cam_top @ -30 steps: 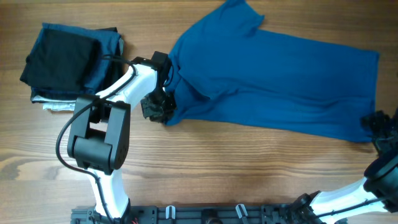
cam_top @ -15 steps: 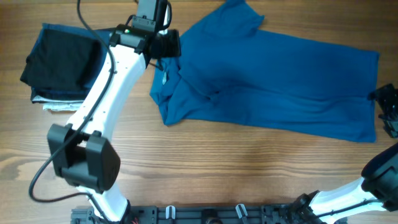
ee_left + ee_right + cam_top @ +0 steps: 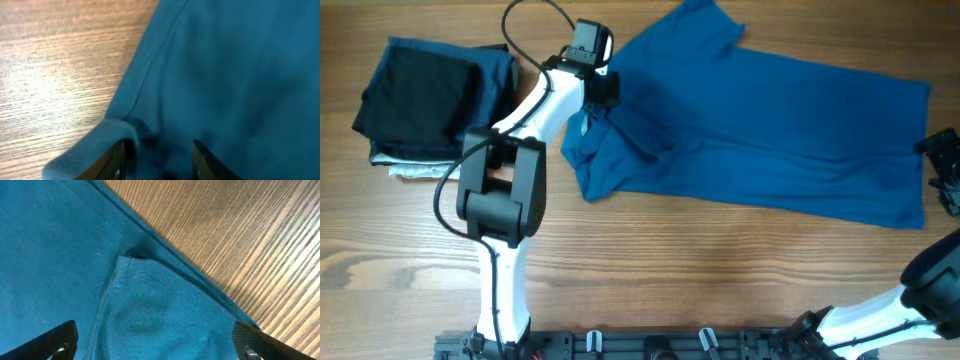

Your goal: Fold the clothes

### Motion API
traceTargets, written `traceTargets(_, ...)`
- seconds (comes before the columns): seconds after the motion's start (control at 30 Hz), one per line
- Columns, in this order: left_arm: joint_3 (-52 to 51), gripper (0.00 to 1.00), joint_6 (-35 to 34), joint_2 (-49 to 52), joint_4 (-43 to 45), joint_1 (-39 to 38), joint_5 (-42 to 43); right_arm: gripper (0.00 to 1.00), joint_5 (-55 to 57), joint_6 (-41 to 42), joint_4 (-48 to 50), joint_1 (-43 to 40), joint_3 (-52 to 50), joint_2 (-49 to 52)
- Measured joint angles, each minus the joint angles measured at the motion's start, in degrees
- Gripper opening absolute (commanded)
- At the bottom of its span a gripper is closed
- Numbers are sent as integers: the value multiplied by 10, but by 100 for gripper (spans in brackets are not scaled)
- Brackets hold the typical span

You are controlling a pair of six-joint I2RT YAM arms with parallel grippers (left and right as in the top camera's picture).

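The blue T-shirt (image 3: 770, 130) lies flat on the bench (image 3: 670, 280), stretched lengthwise from one gripper to the other, two layers and, by our reading, already folded in half. The left gripper (image 3: 160, 152) sits low on the collar-and-shoulder end. Its fingers (image 3: 121, 156) stand part-way apart with cloth bunched and shadowed between them, and a rolled edge is pushed up against one finger. We cannot tell whether they bite on that cloth or merely rest over it. Right around this gripper the fabric is rumpled into a ridge, while the run toward the other arm lies smooth. We take it the neck end is the part being worked, likely to square it or to gather a fold line. The right gripper (image 3: 157, 345) hangs spread wide and empty above the hem corner (image 3: 135, 290), with bare wood just beyond. We judge it has drawn back up from that corner and now waits there. On the far side of the left gripper from the shirt, clear of the blue cloth, sits a stack of folded garments (image 3: 430, 100), presumably where finished pieces go.
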Motion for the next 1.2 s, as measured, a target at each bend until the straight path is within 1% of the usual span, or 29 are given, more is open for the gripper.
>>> traceTargets(0.1, 0, 42, 0, 9, -3, 10, -9, 99, 0, 0, 0, 0, 0, 0)
traceTargets(0.23, 0, 38, -4, 9, -33, 22, -21, 99, 0, 2, 0, 0, 0, 0)
traceTargets(0.33, 2, 37, -29, 9, -54, 34, -21, 100, 0, 2, 2, 0, 0, 0)
traceTargets(0.37, 4, 35, -38, 9, -63, 39, -21, 99, 0, 2, 2, 0, 0, 0)
traceTargets(0.57, 12, 31, -90, 8, -118, 52, -32, 99, 0, 2, 5, 0, 0, 0)
traceTargets(0.67, 13, 33, -108, 7, -133, 52, -37, 99, 0, 2, 9, 0, 0, 0)
traceTargets(0.8, 8, 41, -124, -3, -146, 52, -38, 99, 0, 2, 11, 0, 0, 0)
traceTargets(0.9, -3, 49, -127, -30, -120, 50, -38, 99, 0, 2, 11, 0, 0, 0)
traceTargets(1.0, -6, 50, -127, -86, -62, 45, -38, 99, 0, 2, 11, 0, 0, 0)
traceTargets(1.07, -5, 45, -127, -128, -19, 42, -38, 99, 0, 2, 11, 0, 0, 0)
traceTargets(1.1, -4, 38, -127, -143, -3, 40, -37, 100, 0, 2, 11, 0, 0, 0)
traceTargets(1.13, -3, 34, -128, -154, 10, 39, -32, 99, 0, 2, 12, 0, 0, 0)
traceTargets(1.2, -2, 37, -127, -163, 37, 39, -12, 100, 0, 2, 12, 0, 0, 0)
